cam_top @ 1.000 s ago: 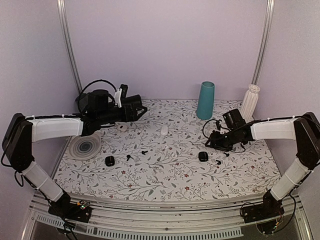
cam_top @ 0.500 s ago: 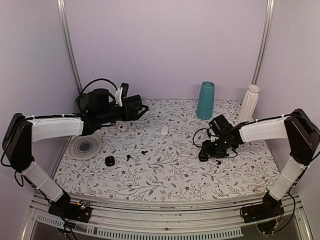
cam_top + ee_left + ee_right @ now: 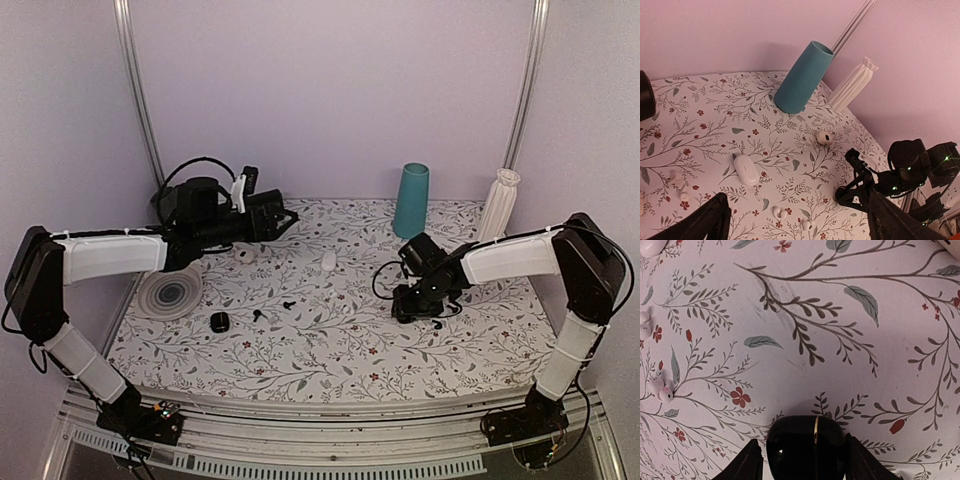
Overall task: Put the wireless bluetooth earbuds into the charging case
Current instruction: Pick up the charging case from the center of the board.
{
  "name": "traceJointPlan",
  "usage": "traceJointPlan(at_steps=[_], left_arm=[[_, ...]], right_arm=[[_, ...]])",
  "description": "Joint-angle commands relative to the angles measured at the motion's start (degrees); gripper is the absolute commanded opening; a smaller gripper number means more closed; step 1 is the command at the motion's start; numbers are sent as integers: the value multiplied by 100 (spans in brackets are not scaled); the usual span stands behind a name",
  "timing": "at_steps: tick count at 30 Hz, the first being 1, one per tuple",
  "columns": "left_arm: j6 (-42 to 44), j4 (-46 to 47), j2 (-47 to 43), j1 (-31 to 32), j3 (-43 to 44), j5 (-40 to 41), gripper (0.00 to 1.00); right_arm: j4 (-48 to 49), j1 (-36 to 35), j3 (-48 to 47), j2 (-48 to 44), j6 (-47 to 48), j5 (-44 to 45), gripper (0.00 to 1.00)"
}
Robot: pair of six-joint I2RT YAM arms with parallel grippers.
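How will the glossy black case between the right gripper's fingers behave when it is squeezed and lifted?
The black case looks glossy and rounded, so it may slip out of the right gripper. It is small, so probably light. Its shell looks hard, so it is likely stiff.

My right gripper no longer hangs off at 2 o'clock from the black case. It now sits low over the case, with a finger on each flank. The right elbow has come in toward 9 o'clock with it.
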State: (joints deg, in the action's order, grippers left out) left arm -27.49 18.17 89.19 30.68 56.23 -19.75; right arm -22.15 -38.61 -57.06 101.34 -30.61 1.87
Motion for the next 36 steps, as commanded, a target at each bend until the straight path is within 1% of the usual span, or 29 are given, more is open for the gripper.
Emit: traceJointPlan(at_steps=[1, 5, 10, 15, 19, 23, 30, 36], left_arm=[[-98, -21, 140, 88, 197, -68, 96], [-221, -61, 239, 96, 227, -194, 96], [-549, -21, 512, 110, 282, -527, 94], [-914, -53, 827, 168, 391, -906, 90], [-1146, -125, 1150, 237, 548, -1312, 86], [-1250, -322, 1524, 334, 886, -1745, 83], [-1240, -714, 1966, 515, 1434, -2303, 73], [-1237, -825, 2112, 635, 1550, -2589, 65]], right_arm=[[-299, -199, -282, 268, 45, 453, 55], [-461, -318, -366, 316, 87, 671, 52], [-383, -350, -317, 237, 168, 706, 41], [157, -354, -184, -108, 433, 457, 32], [893, -352, 3, -559, 874, 61, 31], [1481, -402, 96, -928, 1518, -264, 31], [1933, -758, 2, -1184, 2410, -200, 32], [2126, -971, -108, -1274, 2814, -2, 32]])
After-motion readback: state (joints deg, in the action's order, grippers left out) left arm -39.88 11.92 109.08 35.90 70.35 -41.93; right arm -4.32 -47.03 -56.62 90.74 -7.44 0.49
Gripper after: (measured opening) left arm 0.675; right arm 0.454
